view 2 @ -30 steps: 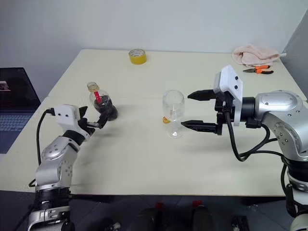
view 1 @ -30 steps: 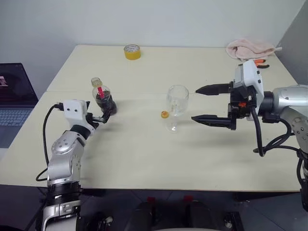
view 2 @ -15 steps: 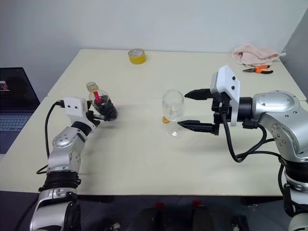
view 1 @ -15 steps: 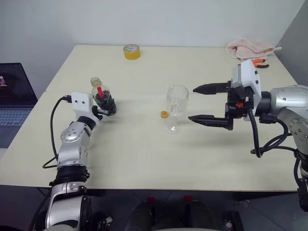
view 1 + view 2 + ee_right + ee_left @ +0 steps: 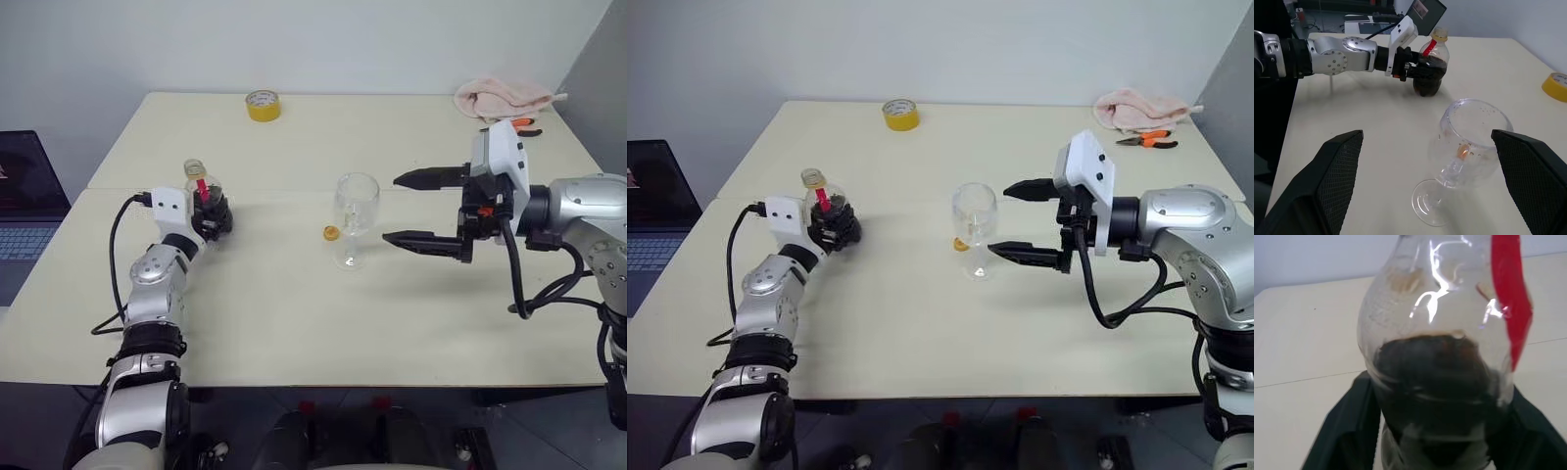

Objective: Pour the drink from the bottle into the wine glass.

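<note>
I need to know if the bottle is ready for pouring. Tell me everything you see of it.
The bottle is small, squat, clear plastic, with a red strip at the neck and no cap on its mouth. Dark drink fills its lower half. It stands upright on the table, the left gripper's black fingers on either side of its body.

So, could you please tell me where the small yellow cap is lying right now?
The yellow cap lies on the table just left of the wine glass, between it and the bottle.
</note>
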